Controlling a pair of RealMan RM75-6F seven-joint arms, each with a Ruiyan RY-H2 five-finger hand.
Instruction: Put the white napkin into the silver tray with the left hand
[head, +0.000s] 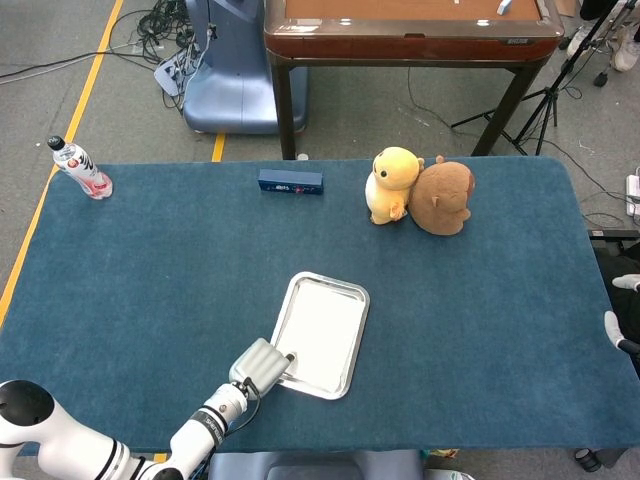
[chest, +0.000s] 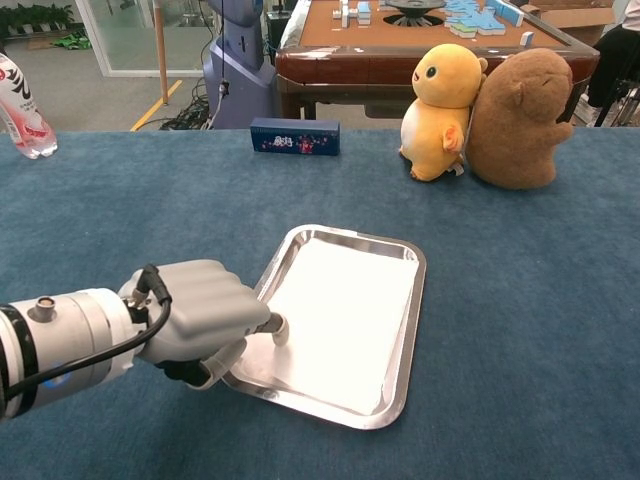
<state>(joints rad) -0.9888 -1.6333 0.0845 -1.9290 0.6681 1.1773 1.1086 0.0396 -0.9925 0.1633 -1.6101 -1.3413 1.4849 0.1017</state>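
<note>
White napkin (head: 322, 333) lay flat inside the silver tray (head: 346, 375) on the blue counter (head: 160, 260) as seen from the head camera, covering most of the tray floor. The left robot hand (head: 262, 363) sat at the tray's near-left corner with its fingers curled down over the rim; whether it gripped the paper could not be told from this height. The right robot hand did not show.

From the chest camera, the white napkin (chest: 340, 315) reached nearly to every wall of the silver tray (chest: 405, 345). The left robot hand (chest: 200, 320) was bunched into a loose fist, one fingertip (chest: 279, 330) resting on or just over the napkin's near-left corner (contact looked light, and a true pinch could not be confirmed). The placing appeared all but finished. Done well, the remaining step called for spreading the fingers first, then lifting straight up, so the corner would not drag along or fold over the rim, and so the light tray would not be nudged across the cloth.
</note>
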